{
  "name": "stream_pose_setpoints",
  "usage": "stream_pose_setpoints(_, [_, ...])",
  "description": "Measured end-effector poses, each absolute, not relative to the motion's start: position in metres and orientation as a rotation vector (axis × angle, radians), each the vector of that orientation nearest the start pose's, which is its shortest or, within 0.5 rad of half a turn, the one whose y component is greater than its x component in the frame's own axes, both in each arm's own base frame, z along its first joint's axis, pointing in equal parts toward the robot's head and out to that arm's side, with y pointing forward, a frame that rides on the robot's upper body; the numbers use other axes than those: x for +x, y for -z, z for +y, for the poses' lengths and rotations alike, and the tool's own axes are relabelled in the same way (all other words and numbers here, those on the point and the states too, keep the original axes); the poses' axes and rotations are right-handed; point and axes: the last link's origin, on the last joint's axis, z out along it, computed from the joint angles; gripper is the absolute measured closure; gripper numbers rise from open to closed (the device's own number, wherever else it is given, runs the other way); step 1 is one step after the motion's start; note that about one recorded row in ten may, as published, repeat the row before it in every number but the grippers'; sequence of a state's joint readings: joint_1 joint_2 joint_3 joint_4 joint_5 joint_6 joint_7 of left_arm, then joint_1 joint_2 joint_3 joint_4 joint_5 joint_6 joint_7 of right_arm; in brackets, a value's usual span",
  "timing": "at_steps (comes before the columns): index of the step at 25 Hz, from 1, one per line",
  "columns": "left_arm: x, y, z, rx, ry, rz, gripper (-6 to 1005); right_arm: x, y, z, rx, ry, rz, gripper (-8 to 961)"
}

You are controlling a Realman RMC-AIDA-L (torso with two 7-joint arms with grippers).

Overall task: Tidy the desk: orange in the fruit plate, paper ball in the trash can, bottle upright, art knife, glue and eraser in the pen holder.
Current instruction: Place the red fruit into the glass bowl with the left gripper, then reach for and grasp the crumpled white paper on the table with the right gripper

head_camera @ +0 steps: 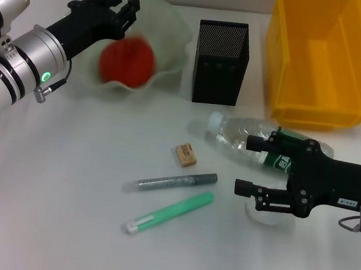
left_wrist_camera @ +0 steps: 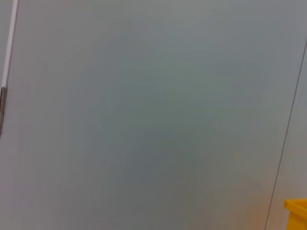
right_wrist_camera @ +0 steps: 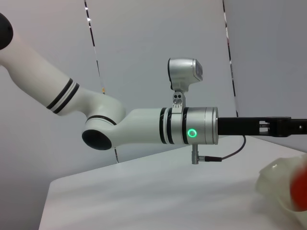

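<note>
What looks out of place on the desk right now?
The bottle lies on its side beside the right hand. The eraser, art knife and glue lie loose in front of the pen holder.

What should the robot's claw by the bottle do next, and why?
Probably close on the bottle. It lies on its side, and the right claw is open beside it. The orange already sits in the plate under the left claw.
</note>
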State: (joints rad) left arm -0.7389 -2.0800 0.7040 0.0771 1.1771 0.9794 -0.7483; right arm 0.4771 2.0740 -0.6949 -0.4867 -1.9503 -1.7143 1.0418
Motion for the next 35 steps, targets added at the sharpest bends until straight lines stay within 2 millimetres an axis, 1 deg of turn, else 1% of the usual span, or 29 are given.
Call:
stream_pose_setpoints(2, [-0.256, 0.04, 0.407, -2.021, 0.812, -0.706, 638, 0.267, 0.022, 0.283, -2.812, -0.91, 0.352, 135])
stream_pose_setpoints(5, [-0.256, 0.039, 0.407, -2.009, 0.825, -0.712, 547, 0.268, 0.022, 0.284, -2.808, -0.903, 0.356, 135])
stream_pose_setpoints(7, [-0.254, 0.038, 0.404, -2.015, 0.869, -0.705, 487, 0.269, 0.022, 0.285, -2.803, -0.896, 0.36, 134])
stream_pose_setpoints(8, [-0.252, 0.036, 0.397, -2.035, 0.925, -0.691, 457, 0.269, 0.022, 0.286, -2.794, -0.893, 0.365, 134])
stream_pose_setpoints(9, [-0.252, 0.036, 0.397, -2.035, 0.925, -0.691, 437, 0.269, 0.022, 0.286, -2.794, -0.893, 0.365, 134])
stream_pose_setpoints(13, [-0.25, 0.022, 0.374, -2.115, 1.096, -0.672, 355, 0.27, 0.02, 0.288, -2.761, -0.912, 0.386, 134])
stream_pose_setpoints(14, [-0.25, 0.022, 0.374, -2.115, 1.096, -0.672, 334, 0.27, 0.02, 0.288, -2.761, -0.912, 0.386, 134])
stream_pose_setpoints(15, [-0.252, 0.016, 0.361, -2.168, 1.144, -0.657, 314, 0.27, 0.018, 0.289, -2.752, -0.916, 0.392, 134])
stream_pose_setpoints(16, [-0.253, 0.013, 0.355, -2.193, 1.158, -0.648, 293, 0.27, 0.017, 0.29, -2.741, -0.923, 0.397, 134])
stream_pose_setpoints(17, [-0.256, 0.009, 0.341, -2.249, 1.172, -0.613, 273, 0.27, 0.015, 0.29, -2.731, -0.929, 0.402, 134])
stream_pose_setpoints(18, [-0.256, 0.009, 0.341, -2.249, 1.172, -0.613, 252, 0.27, 0.011, 0.292, -2.715, -0.943, 0.416, 134])
stream_pose_setpoints(20, [-0.256, 0.009, 0.341, -2.249, 1.172, -0.613, 211, 0.27, 0.009, 0.293, -2.713, -0.948, 0.425, 134])
stream_pose_setpoints(21, [-0.26, 0.006, 0.333, -2.278, 1.169, -0.591, 191, 0.269, 0.007, 0.295, -2.713, -0.952, 0.43, 134])
stream_pose_setpoints(22, [-0.26, 0.006, 0.333, -2.278, 1.169, -0.591, 165, 0.268, 0.005, 0.297, -2.717, -0.953, 0.44, 134])
stream_pose_setpoints(23, [-0.283, -0.011, 0.3, -2.38, 1.134, -0.545, 140, 0.265, 0.002, 0.301, -2.728, -0.95, 0.447, 134])
stream_pose_setpoints(25, [-0.283, -0.011, 0.3, -2.38, 1.134, -0.545, 140, 0.261, 0.0, 0.306, -2.742, -0.941, 0.447, 134])
stream_pose_setpoints(27, [-0.302, -0.014, 0.282, -2.49, 1.026, -0.558, 140, 0.258, -0.002, 0.309, -2.754, -0.931, 0.447, 134])
stream_pose_setpoints(28, [-0.305, -0.012, 0.277, -2.54, 0.987, -0.555, 140, 0.253, -0.004, 0.315, -2.789, -0.898, 0.448, 134])
stream_pose_setpoints(29, [-0.305, -0.012, 0.277, -2.54, 0.987, -0.555, 140, 0.253, -0.004, 0.315, -2.789, -0.898, 0.448, 134])
stream_pose_setpoints(32, [-0.307, -0.007, 0.271, -2.63, 0.928, -0.535, 140, 0.245, -0.005, 0.321, -2.88, -0.809, 0.46, 134])
stream_pose_setpoints(33, [-0.306, -0.004, 0.269, -2.672, 0.905, -0.52, 139, 0.241, -0.005, 0.324, -2.95, -0.719, 0.474, 134])
stream_pose_setpoints(34, [-0.306, -0.004, 0.269, -2.672, 0.905, -0.52, 139, 0.241, -0.005, 0.324, -2.95, -0.719, 0.474, 134])
stream_pose_setpoints(35, [-0.306, -0.003, 0.269, -2.689, 0.897, -0.513, 139, 0.238, -0.006, 0.325, -2.984, -0.662, 0.474, 134])
